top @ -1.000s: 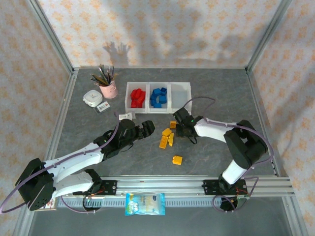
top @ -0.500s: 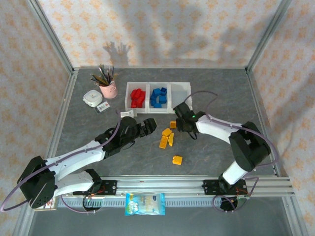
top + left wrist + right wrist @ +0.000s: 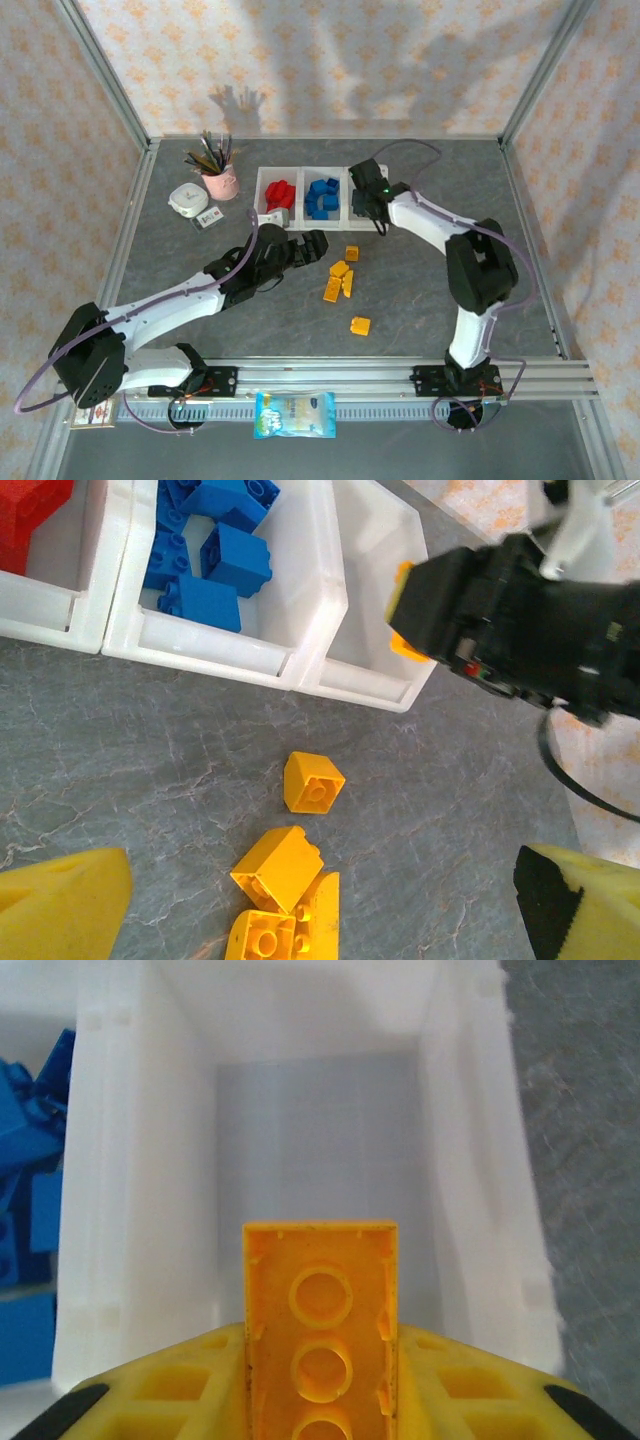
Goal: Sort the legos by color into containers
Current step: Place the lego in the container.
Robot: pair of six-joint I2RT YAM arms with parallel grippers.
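grey stone-patterned table [image 3: 430,300] carried everything, with both arms reaching forward from its near edge. toward the far side sat the containers [image 3: 300,226], three joined white bins in one row, their walls also plain from the left wrist [image 3: 320,600] and the right wrist [image 3: 140,1160]. the right gripper [image 3: 362,203] hung over the rightmost bin, its jaws narrow and clamped on a long yellow brick [image 3: 320,1320], which pointed down into that bin above its grey floor; from the left wrist the same gripper [image 3: 470,610] was a black block above the bin's near right corner, a sliver of the brick [image 3: 403,645] peeking out beneath it. the left gripper [image 3: 310,245] hovered over the table in front of the bins, its jaws spread wide with nothing between them, and its yellow fingers [image 3: 60,910] framed the loose pieces. a blue snack packet [image 3: 295,414] lay on the near rail, and a pink cup [image 3: 221,180] of brushes stood left of the bins. red legos [image 3: 279,197] filled the left bin and blue legos [image 3: 323,198] the middle one. yellow legos [image 3: 339,280] lay clustered on the table in front of the bins, one single [image 3: 352,252] just beyond them and another [image 3: 360,325] apart, nearer the arms.
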